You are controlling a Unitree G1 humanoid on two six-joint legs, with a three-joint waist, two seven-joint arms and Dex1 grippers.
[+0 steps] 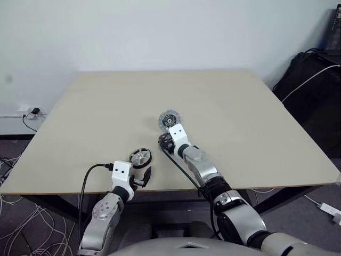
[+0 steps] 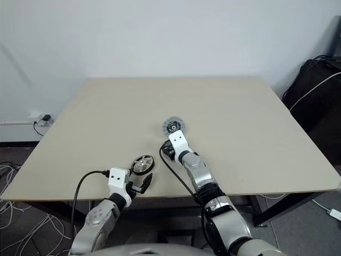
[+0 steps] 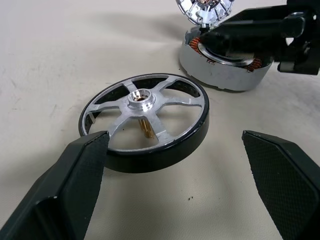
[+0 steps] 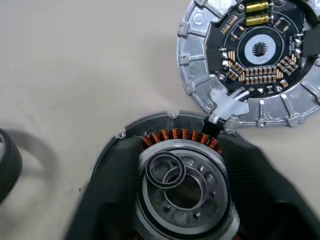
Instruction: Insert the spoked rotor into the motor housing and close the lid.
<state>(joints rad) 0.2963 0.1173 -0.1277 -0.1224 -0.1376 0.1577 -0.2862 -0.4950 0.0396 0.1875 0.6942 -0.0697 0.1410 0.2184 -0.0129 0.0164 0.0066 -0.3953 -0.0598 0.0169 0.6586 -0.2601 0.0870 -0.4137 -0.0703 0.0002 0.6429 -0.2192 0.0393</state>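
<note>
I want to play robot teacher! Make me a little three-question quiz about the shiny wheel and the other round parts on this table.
1. True or false: the spoked rotor already sits inside the motor housing.
2. Which gripper has the rotor just beyond its open fingers: A left gripper, B right gripper?
3. Fill in: the lid lies ____ the housing, ribbed face up.

Key: 1 false, it lies on the table. 2 A. 3 beside.

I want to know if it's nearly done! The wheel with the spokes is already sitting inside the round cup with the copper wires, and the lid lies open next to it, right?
Not quite. The spoked rotor lies on the table beside the motor housing, as the left wrist view shows. The lid does lie open beside the housing.
</note>
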